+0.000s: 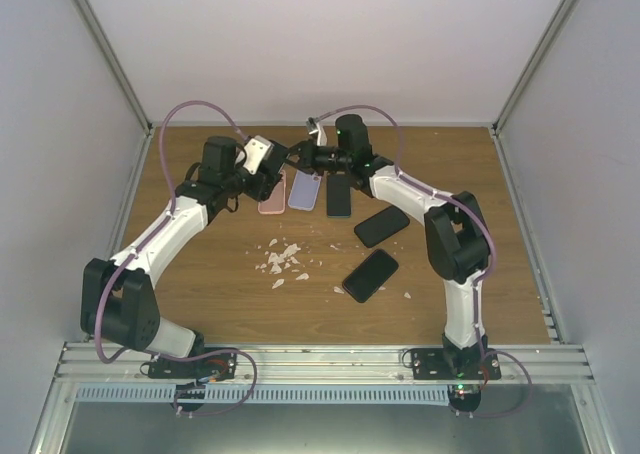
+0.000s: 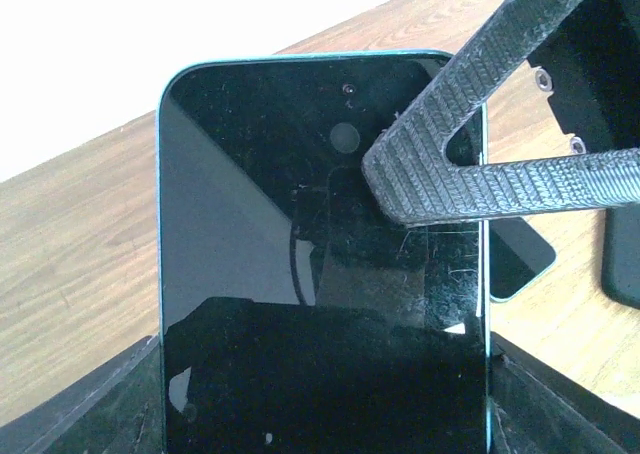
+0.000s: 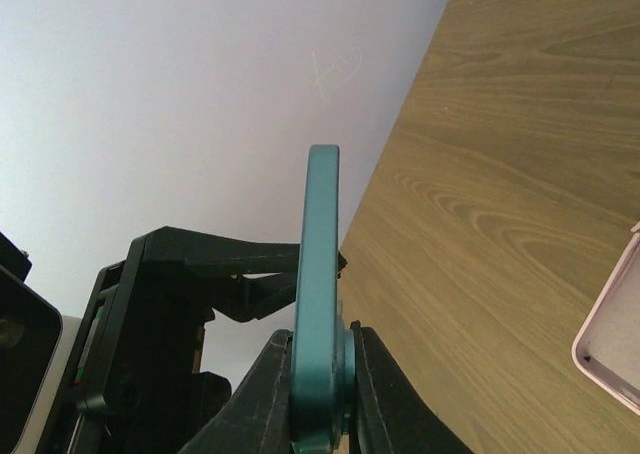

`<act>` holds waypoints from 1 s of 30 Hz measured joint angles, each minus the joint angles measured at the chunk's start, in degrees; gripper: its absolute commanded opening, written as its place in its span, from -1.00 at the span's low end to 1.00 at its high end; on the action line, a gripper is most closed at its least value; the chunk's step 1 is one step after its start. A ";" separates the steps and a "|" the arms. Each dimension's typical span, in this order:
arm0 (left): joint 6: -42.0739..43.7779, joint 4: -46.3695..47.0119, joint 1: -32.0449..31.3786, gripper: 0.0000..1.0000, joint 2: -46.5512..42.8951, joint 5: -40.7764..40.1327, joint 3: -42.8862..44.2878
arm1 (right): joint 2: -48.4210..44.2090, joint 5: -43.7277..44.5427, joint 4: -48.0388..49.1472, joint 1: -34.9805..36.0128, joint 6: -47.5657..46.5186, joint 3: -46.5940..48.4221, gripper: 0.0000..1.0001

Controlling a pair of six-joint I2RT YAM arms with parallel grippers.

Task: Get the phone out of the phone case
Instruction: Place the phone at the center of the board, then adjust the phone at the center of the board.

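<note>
Hanging above the middle of the table's (image 1: 230, 304) far edge, the left gripper (image 2: 325, 399) opens around the teal case's sides, phone (image 2: 300, 254) inside. The left wrist view shows the dark screen; the right wrist view shows only the case's edge, pinched by the right gripper (image 3: 320, 384).

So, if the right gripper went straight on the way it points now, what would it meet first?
The right gripper clamps the teal-cased black phone; pushing on, it would probably meet the left gripper around it, though depth is unclear.
</note>
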 measured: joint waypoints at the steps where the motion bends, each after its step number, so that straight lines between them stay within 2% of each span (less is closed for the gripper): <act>1: -0.09 0.04 -0.07 0.92 0.00 0.42 0.15 | -0.35 -0.02 -0.26 -0.15 -0.11 -0.20 -0.99; 2: 0.02 0.15 -0.09 0.97 0.00 0.83 0.31 | -0.79 -0.13 -0.37 -0.35 -0.31 -0.48 -0.99; 7: 0.98 -1.03 -0.09 0.98 -0.20 6.60 2.58 | -4.92 -0.72 -2.05 -3.43 -4.98 -3.61 -0.99; 13: 1.57 -2.51 0.42 0.98 -2.93 11.45 2.80 | -12.44 -2.51 -6.32 -10.75 -14.60 -7.13 -0.99; 22: 1.46 -2.75 1.18 0.98 -3.72 15.87 2.80 | -18.84 -8.76 -23.76 -24.57 -41.88 -7.74 -0.99; 26: 1.33 -2.73 1.53 0.98 -3.72 16.94 2.80 | -20.22 -7.17 -31.85 -29.33 -56.87 -7.93 -0.99; 30: 1.33 -2.75 1.81 0.98 -3.74 17.49 2.80 | -23.12 -2.89 -34.97 -30.80 -70.44 -10.82 -0.99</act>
